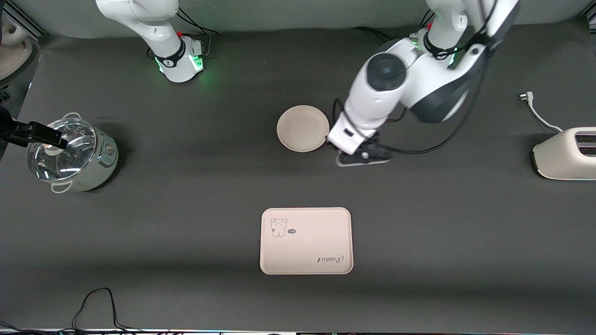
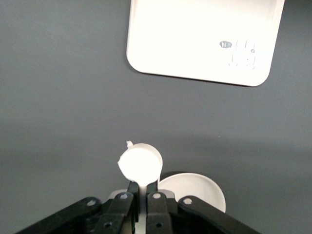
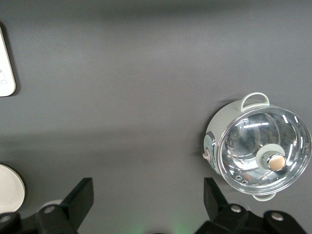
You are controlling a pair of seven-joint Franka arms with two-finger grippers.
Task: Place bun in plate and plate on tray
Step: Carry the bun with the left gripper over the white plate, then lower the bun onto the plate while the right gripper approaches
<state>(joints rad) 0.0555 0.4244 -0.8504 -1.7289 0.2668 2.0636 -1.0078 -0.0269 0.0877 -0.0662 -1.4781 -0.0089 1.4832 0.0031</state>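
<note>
- Looking down from the front: a dark table [image 1: 186,223] with the plate [image 1: 302,128] near its middle, bare.
- Finds the tray [image 1: 307,246] at six o'clock from the plate, nearer to the front camera and well apart from it, with nothing on it.
- Places the left gripper [image 1: 362,157] raised, just beside the plate at about four o'clock, toward the left arm's end of the table.
- Shows, in the left wrist view, that gripper [image 2: 144,189] with fingers [image 2: 157,201] drawn nearly together, pinching the bun [image 2: 140,165] at their tips.
- Cannot tell whether the bun touches the table; lies clear of the plate, not in it.
- Shows the right gripper [image 3: 147,187] in its own wrist view and the front view, waiting high over the table, fingers spread wide, gripping nothing.
- Sets a glass-lidded pot [image 1: 70,153] toward the right arm's end, at nine o'clock from the plate.
- Sets a cream toaster [image 1: 565,153] at the left arm's end, at three o'clock.
</note>
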